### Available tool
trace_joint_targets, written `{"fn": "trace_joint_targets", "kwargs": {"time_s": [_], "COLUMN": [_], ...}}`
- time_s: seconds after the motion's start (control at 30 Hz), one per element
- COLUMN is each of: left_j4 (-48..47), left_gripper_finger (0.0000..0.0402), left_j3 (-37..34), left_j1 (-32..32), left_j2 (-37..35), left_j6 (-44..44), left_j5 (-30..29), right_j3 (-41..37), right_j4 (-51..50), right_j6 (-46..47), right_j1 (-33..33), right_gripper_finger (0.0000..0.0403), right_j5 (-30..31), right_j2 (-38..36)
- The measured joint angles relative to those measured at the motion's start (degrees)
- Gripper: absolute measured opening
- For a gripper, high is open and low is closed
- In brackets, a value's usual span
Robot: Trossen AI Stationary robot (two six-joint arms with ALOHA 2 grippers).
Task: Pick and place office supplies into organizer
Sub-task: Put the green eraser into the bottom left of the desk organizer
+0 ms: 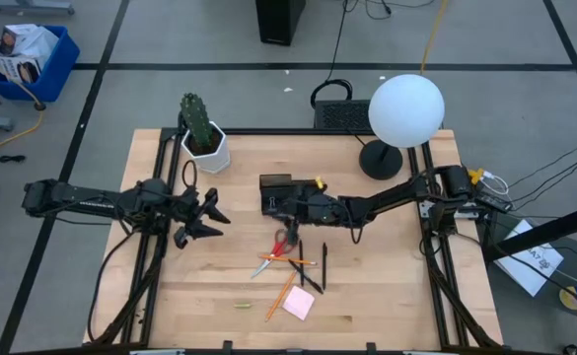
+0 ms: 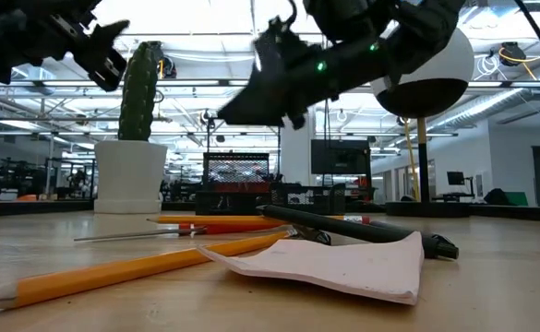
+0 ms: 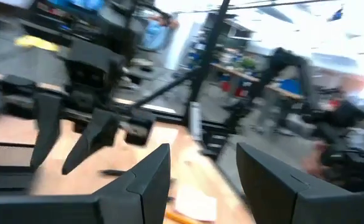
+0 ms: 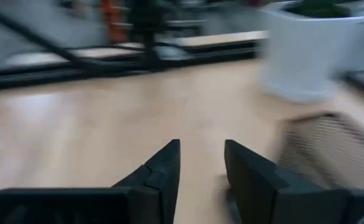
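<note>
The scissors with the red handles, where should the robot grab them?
The scissors lie flat on the table, red handles toward the black tray, blades pointing at the table's front edge. Probably best: come straight down from above and pinch the handles. The right claw hovers nearest, open. A pencil lies across the scissors where the blades meet the handles, so stay near the handles.

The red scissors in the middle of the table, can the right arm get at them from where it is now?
Probably yes. The right gripper hangs by the organizer with its fingers apart and empty, and the red scissors lie just in front of it on bare wood. Nothing stands between them, though a pencil crosses the scissors where the blades meet the handles.
</note>
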Motion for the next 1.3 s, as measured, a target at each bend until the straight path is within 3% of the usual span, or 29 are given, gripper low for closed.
{"fn": "trace_joint_targets", "kwargs": {"time_s": [0.1, 0.17, 0.57, 0.77, 0.93, 1.17, 1.3], "left_j4": [1.7, 1.5, -4.5, -8.3, -12.0, -9.2, -9.1], "left_gripper_finger": [0.0186, 0.0186, 0.0186, 0.0186, 0.0186, 0.0186, 0.0186], "left_j3": [0.0, 0.0, 0.0, 0.0, 0.0, 0.0, 0.9], "left_j1": [-0.2, -1.0, -15.1, -23.6, -31.3, -39.8, -45.4], "left_j2": [0.0, 0.0, 0.0, 0.0, 1.7, 8.9, 15.5], "left_j6": [-2.8, -2.5, 1.3, 1.0, 0.2, -0.4, -3.0], "left_j5": [0.8, 0.0, -17.2, -27.3, -39.2, -48.2, -57.1], "right_j3": [0.0, 0.0, 0.0, -0.7, -2.2, -4.8, -7.1], "right_j4": [1.7, 2.4, 8.4, -1.7, -9.6, -17.8, -17.7], "right_j6": [4.6, 8.3, 5.7, 5.2, 5.9, 11.1, 14.3], "right_j1": [0.3, 0.9, 8.5, 11.5, 15.7, 24.3, 28.0], "right_gripper_finger": [0.0117, 0.0115, 0.0132, 0.0124, 0.0119, 0.0118, 0.0118], "right_j5": [-10.0, -13.4, -10.8, -2.6, 9.0, 24.1, 27.6], "right_j2": [-0.2, -0.2, -2.7, -8.4, -13.4, -17.4, -17.4]}}
